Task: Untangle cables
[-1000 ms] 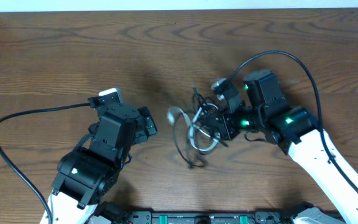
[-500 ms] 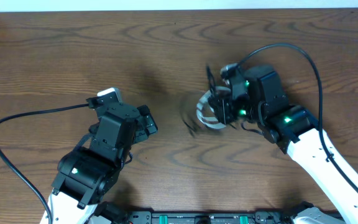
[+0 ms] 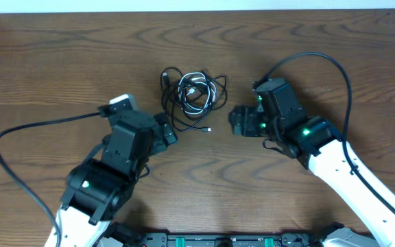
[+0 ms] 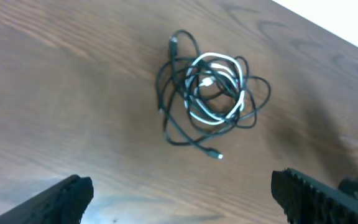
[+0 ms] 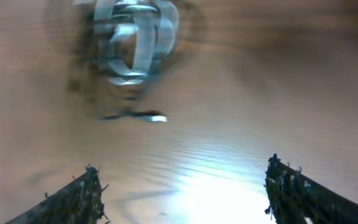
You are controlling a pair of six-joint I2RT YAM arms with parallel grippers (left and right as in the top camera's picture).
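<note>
The cables (image 3: 194, 96) lie in one loose tangled bundle on the wooden table (image 3: 81, 55), slightly toward 12 o'clock of the table centre in the overhead view and free of both grippers. The white cable (image 4: 213, 93) is coiled in the middle of the bundle, with the black cables (image 4: 166, 115) looped around and across it. One black end trails out at 5 o'clock of the bundle and ends in a small light-tipped plug (image 4: 219, 155). The left gripper (image 3: 166, 134) is positioned near the bundle, which lies at 1 o'clock from it. Its jaws stand wide apart and hold nothing; the left wrist view shows bare table between the fingers (image 4: 64, 196). The right gripper (image 3: 237, 121) is positioned beside the bundle, which lies at 10 o'clock from it. Its jaws also stand wide apart and empty. In the right wrist view the bundle is blurred, at 11 o'clock of the frame.
</note>
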